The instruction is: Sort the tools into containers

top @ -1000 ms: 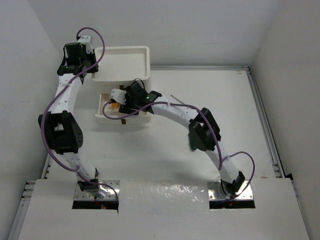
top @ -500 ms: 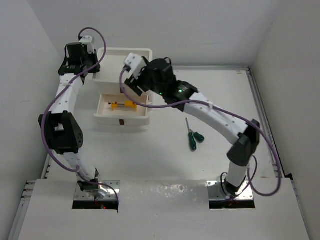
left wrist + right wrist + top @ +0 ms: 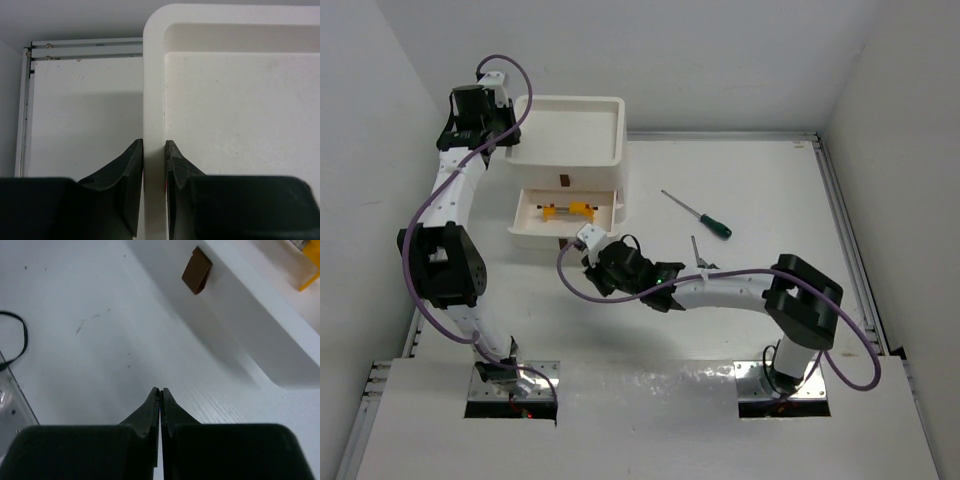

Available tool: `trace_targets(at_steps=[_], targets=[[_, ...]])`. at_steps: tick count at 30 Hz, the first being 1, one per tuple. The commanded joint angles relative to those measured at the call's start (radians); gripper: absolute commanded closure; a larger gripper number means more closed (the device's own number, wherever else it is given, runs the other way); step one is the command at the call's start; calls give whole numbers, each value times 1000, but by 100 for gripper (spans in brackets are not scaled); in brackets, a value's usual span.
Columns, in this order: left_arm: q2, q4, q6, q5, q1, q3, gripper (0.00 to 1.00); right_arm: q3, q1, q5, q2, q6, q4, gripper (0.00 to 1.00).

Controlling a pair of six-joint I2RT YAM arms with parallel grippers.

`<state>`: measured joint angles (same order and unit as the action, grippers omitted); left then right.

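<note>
Jaws of the left gripper (image 3: 153,146) stand one on each side of the left rim of the top tray (image 3: 152,75), pinching that wall of the white container (image 3: 618,175) at its far left corner. The tray floor seen in the left wrist view is bare. Below the tray one drawer (image 3: 540,236) is pulled out toward the arms, and a yellow-orange part with a metal rod lies across its floor. The right gripper (image 3: 160,390) hangs low over the table (image 3: 770,180) just in front of that drawer, its two fingers pressed flat together with nothing between them. A brown tab (image 3: 196,276) on the drawer front shows just ahead of it in the right wrist view. A dark green screwdriver (image 3: 698,214) lies loose on the table to the right of the container, well apart from it. Nearer the bases, a second thin shaft (image 3: 693,247) pokes out from behind the right arm (image 3: 720,290), its handle hidden.
</note>
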<state>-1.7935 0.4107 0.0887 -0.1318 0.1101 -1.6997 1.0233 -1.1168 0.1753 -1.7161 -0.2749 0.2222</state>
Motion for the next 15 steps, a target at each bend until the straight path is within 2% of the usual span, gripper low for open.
trace_targets(at_steps=[1,3,6,15], targets=[[-46,114,-23,41,14,44,100,41,18,53,-25,-130,148,100],[-46,114,-20,41,14,41,100,46,20,158,-57,-174,149,100],[-44,115,-14,41,13,37,100,41,25,220,-106,-181,227,100],[-43,114,9,15,14,41,100,241,92,251,-298,-204,249,100]])
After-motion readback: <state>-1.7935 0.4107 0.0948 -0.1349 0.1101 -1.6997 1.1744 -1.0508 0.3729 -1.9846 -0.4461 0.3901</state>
